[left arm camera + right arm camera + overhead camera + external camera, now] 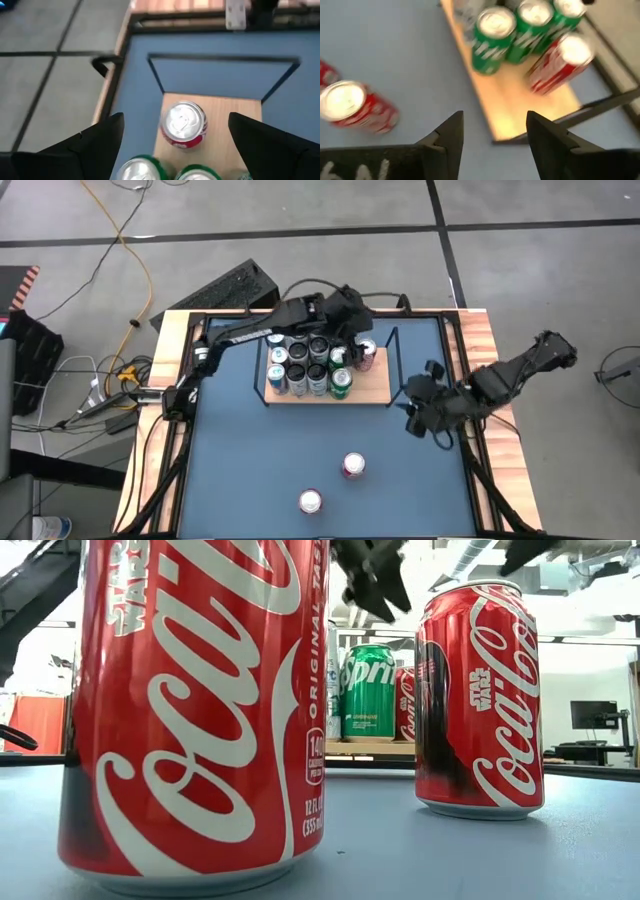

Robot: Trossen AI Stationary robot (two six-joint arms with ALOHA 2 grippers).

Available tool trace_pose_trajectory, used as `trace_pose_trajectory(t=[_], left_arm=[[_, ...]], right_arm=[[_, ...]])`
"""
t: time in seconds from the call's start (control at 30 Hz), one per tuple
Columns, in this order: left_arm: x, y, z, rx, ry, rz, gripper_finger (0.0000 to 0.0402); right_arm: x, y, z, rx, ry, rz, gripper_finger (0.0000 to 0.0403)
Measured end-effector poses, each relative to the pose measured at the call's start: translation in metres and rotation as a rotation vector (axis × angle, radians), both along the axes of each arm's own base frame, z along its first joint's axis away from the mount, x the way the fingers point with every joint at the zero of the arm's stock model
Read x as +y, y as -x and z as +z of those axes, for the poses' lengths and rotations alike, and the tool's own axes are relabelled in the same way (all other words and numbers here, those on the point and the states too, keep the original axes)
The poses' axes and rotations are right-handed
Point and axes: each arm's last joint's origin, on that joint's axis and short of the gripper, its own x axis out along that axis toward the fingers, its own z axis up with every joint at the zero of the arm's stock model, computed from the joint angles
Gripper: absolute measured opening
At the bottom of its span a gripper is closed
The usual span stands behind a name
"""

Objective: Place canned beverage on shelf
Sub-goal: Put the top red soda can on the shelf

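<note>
Left end effector [352,330]: hangs over the back of the shelf with its fingers spread wide and nothing between them; in the left wrist view the two dark fingers stand well apart on either side of a red can.
Shelf [375,390]: light-wood board with a thin black wire frame, at the far middle of the blue tabletop [250,470]; its left part is packed with upright cans, silver-topped and green, and its right part is bare wood.
Red can on shelf [366,354]: stands upright at the right edge of the packed group, just beside the green cans [341,383] and below the open fingers.
Risk at the shelf: the spread fingers sit close to the can tops, so a sideways drift while lifting away could clip the red can or a green one and topple it into its neighbours.
Loose red cans [353,466]: two stand upright on the tabletop, well apart from the shelf, the second [310,501] nearer the front edge; these remain to be placed.
Right end effector [418,412]: poised just right of the shelf, fingers parted and empty.
Risk on the right: reaching for a loose can, it could catch the shelf's wire rail or nudge the can over; a tipped can rolls.
</note>
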Motion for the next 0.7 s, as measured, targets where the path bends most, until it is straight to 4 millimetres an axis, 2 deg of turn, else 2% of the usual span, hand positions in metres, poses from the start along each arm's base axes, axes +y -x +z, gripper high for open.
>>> trace_pose_trajectory(t=[0.17, 0.23, 0.4, 0.53, 0.7], left_arm=[[-0.02, 0.046, 0.061, -0.118, 0.008, 0.02, 0.0343], [-0.032, 0.07, 0.087, -0.165, 0.009, 0.007, 0.0343], [-0.063, 0.123, 0.132, -0.251, -0.023, -0.03, 0.0333], [-0.083, 0.164, 0.157, -0.304, -0.053, -0.008, 0.031], [-0.101, 0.194, 0.169, -0.323, -0.076, 0.033, 0.0287]], right_arm=[[-0.036, -0.017, 0.006, 0.028, 0.104, 0.005, 0.0146], [-0.051, -0.025, 0.004, 0.06, 0.111, 0.024, 0.0114], [-0.08, -0.049, -0.011, 0.174, 0.117, 0.077, 0.0016], [-0.096, -0.061, -0.023, 0.229, 0.14, 0.085, 0.0014], [-0.103, -0.073, -0.041, 0.237, 0.1, 0.117, 0.0002]])
